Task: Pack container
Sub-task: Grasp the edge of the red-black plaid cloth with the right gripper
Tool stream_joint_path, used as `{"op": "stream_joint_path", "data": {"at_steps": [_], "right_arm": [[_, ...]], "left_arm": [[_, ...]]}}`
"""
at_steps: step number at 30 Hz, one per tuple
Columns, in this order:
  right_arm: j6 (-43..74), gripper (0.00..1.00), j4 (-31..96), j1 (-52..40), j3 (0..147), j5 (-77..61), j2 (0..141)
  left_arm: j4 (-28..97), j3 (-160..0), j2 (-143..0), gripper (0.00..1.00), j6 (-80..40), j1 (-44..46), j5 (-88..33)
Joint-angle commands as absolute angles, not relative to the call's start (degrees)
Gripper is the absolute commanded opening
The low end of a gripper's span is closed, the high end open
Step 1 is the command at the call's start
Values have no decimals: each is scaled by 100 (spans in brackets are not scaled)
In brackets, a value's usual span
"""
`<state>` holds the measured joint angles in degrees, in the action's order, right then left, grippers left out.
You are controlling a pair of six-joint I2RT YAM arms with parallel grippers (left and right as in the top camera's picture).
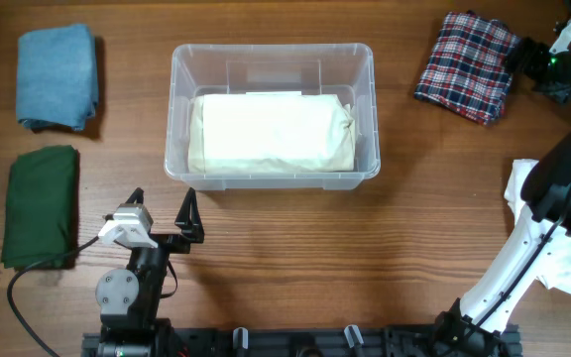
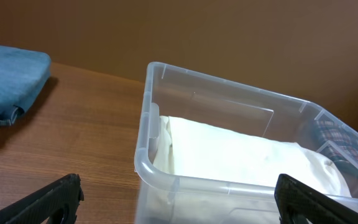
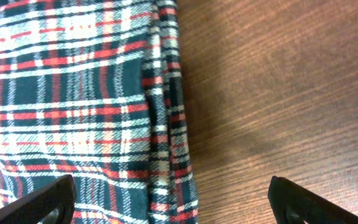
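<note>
**Container packing: one item in, four out**

Progress: early stage, by my reading. One folded cloth is packed; four lie loose on the bench (image 1: pixel 414 218), none of them held.

Container (image 1: pixel 272 50): clear plastic tub, upper centre of the overhead frame, standing upright on the bench with no lid in sight.

Contents: one cream folded cloth (image 1: pixel 271 131), lying flat across the tub's floor and covering most of it. A bare strip of floor shows along the upper wall. Nothing is stacked on top, so there looks to be room above.

Outside the container:
- blue folded cloth (image 1: pixel 57 76), upper left of the frame
- green folded cloth (image 1: pixel 41 205), lower left, below the blue one
- plaid folded cloth (image 1: pixel 466 66), upper right, well apart from the tub
- white cloth, at the right, below the plaid one

Left tool (image 1: pixel 163 201): jaws wide apart, empty, lower left of centre, facing the tub's lower left corner.

Right tool (image 3: pixel 173 202): jaws wide apart, empty, poised over the plaid cloth's folded edge. Contact cannot be told.

Likely next item: the plaid cloth, judging by the right tool's position
</note>
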<state>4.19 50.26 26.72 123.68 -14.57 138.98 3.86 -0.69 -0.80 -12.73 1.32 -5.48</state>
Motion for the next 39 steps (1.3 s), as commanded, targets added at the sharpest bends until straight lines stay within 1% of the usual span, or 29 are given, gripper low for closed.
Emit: {"op": "stream_joint_path", "data": {"at_steps": [1, 10, 24, 31, 39], "right_arm": [[150, 100, 5017, 2655, 12210, -1789, 13854], [-1, 100, 5068, 2655, 12210, -2561, 14121], [-257, 100, 4864, 2773, 12136, -2578, 14540], [-123, 100, 4589, 2816, 12136, -2582, 14774], [-30, 99, 4353, 2803, 12136, -3385, 15386]], "left_arm": [[392, -34, -43, 100, -1243, 89, -574], [392, -34, -43, 100, -1243, 89, -574], [392, -34, -43, 100, -1243, 89, -574], [392, -34, -43, 100, -1243, 89, -574], [392, -34, -43, 100, -1243, 89, -574]]}}
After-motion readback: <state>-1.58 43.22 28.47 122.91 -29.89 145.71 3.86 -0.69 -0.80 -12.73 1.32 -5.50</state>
